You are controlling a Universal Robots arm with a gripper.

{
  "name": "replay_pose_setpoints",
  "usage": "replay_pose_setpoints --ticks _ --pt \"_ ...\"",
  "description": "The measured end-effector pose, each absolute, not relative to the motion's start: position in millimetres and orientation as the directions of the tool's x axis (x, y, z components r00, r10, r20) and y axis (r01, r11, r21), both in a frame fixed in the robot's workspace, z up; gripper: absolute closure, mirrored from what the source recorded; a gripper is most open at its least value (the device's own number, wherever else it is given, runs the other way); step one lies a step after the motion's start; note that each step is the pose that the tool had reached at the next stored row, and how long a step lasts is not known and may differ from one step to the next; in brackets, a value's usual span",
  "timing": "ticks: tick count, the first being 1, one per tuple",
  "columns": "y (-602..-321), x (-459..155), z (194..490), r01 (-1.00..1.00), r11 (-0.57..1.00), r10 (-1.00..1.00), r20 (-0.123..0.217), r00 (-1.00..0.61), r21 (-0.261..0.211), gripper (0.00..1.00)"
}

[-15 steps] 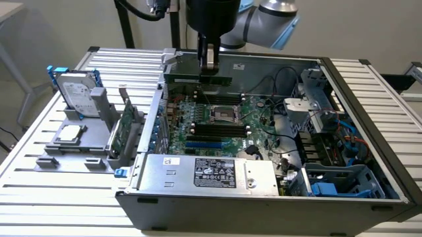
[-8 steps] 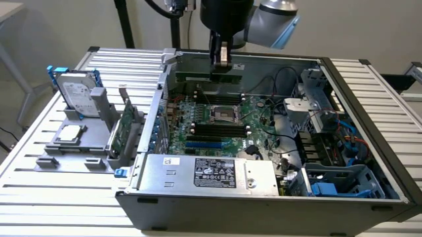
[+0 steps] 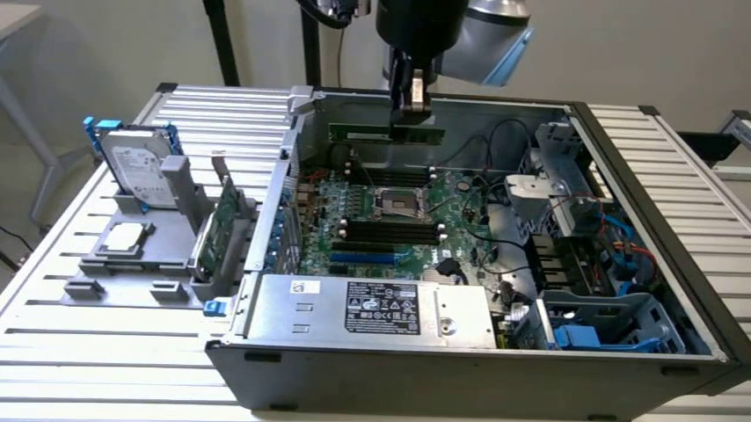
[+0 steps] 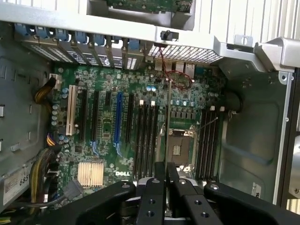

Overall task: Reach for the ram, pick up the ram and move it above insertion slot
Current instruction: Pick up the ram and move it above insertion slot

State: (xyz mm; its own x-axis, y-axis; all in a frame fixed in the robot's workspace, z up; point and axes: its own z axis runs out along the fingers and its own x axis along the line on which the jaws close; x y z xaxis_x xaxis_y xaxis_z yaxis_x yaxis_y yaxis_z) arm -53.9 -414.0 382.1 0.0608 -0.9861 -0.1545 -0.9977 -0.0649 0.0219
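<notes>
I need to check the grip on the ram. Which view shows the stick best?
The exterior view: the ram hangs level from the shut gripper above the motherboard. The wrist view gives just its thin edge between the fingers.

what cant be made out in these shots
- Ram, exterior view: its middle is hidden by the gripper shut on it; chips too small to tell.
- Ram, wrist view: only its thin edge shows.
- Motherboard, wrist view: near edge covered by the gripper body.

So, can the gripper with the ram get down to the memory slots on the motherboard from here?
Probably yes: the gripper holds the ram above the open case, and the slots beside the processor socket look uncovered.
</notes>
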Motion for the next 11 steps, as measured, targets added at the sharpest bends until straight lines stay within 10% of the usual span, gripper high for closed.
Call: replay_pose_setpoints --ticks 11 --pt "-410.7 -51.2 381.4 -0.998 -0.064 -0.986 -0.153 0.061 0.017 0.87"
